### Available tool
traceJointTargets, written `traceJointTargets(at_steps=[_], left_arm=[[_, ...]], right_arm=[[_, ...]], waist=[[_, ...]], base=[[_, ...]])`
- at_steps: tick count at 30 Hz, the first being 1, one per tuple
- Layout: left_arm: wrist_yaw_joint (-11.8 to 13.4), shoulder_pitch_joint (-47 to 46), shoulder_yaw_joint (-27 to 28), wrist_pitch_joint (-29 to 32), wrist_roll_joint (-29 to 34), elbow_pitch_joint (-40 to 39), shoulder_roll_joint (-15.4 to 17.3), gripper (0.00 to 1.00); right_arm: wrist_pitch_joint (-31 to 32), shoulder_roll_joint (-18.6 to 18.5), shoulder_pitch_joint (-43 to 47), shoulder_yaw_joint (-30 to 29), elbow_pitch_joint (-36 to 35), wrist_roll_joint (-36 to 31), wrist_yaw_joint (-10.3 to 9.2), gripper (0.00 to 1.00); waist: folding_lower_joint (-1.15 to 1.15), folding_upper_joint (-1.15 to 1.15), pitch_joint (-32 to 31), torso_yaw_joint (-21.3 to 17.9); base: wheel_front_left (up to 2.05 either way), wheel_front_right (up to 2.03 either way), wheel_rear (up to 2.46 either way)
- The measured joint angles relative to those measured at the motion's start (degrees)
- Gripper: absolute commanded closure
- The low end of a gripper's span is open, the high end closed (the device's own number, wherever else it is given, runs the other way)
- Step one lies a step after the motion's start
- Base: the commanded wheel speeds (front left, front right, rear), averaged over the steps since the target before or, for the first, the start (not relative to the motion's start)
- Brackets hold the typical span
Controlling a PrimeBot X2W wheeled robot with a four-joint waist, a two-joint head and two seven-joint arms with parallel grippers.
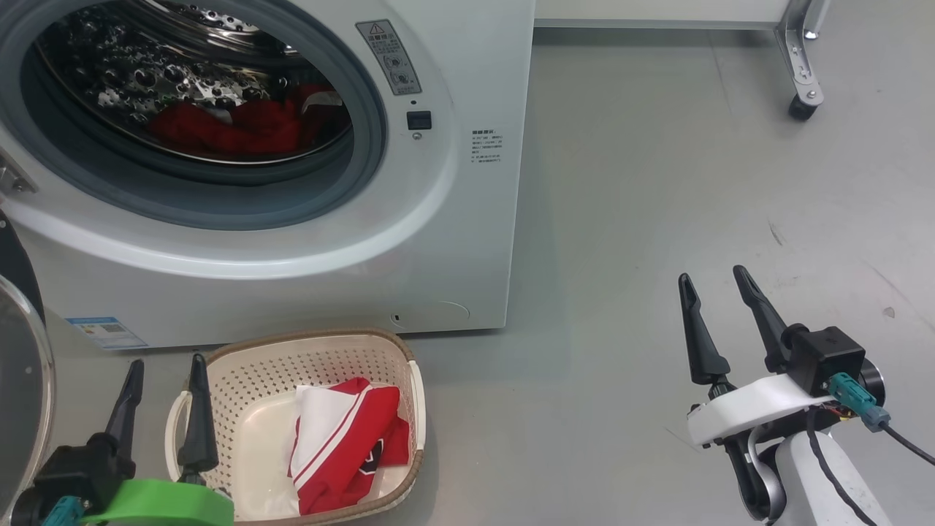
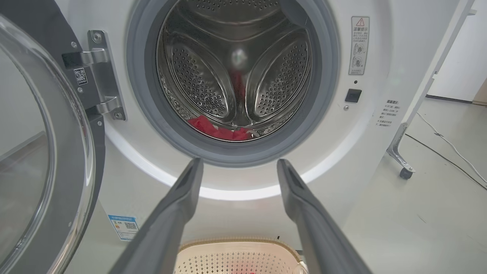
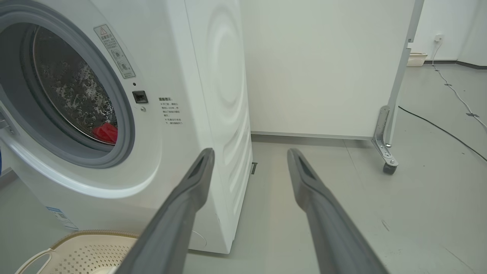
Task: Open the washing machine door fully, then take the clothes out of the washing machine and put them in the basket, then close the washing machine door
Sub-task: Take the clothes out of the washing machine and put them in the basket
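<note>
Left gripper (image 1: 167, 361), at 7 o'clock in the head view, holds its tapered dark fingers wide apart and empty. Washing machine door (image 1: 18, 394), clear bulging glass in a black rim, stands open at 9 o'clock. Basket (image 1: 307, 337), perforated cream plastic with brown woven-look rim, sits at 7 o'clock containing one red-and-white garment (image 1: 343, 438). More red clothes (image 1: 234, 128) lie in the perforated steel drum (image 1: 131, 80) of the washing machine (image 1: 453, 241) at 11 o'clock. Right gripper (image 1: 711, 274), at 4 o'clock, is wide and empty.
</note>
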Motion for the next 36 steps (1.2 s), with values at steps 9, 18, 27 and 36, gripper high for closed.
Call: traceJointTargets(at_steps=[9, 18, 27, 36], left_arm=[[0.0, 0.4, -2.3, 0.0, -0.9, 0.1, 0.0, 0.0], [0.0, -7.2, -4.9, 0.0, -1.6, 1.7, -0.1, 0.0], [0.0, -19.3, -4.2, 3.3, -0.8, 3.0, 1.0, 0.0], [1.8, -32.7, -1.6, 10.5, -0.4, 3.7, 5.6, 0.0]], right_arm=[[0.0, 0.1, 0.0, 0.1, -1.1, 0.0, 0.03, 0.0], [0.0, 0.1, -0.3, 1.1, -2.3, 0.0, 0.04, 0.0], [0.0, 0.2, -2.8, 1.8, -3.7, 0.1, 0.04, 0.0], [0.0, 0.2, -5.4, 2.6, -5.0, 1.1, 0.03, 0.0]], waist=[[0.0, 0.0, 2.9, -0.4], [0.0, 0.0, 8.1, -1.1], [0.0, 0.0, 14.8, -2.7], [0.01, 0.0, 21.8, -5.4]], base=[[0.0, 0.0, 0.0], [0.0, 0.0, 0.0], [0.0, 0.0, 0.0], [0.0, 0.0, 0.0]])
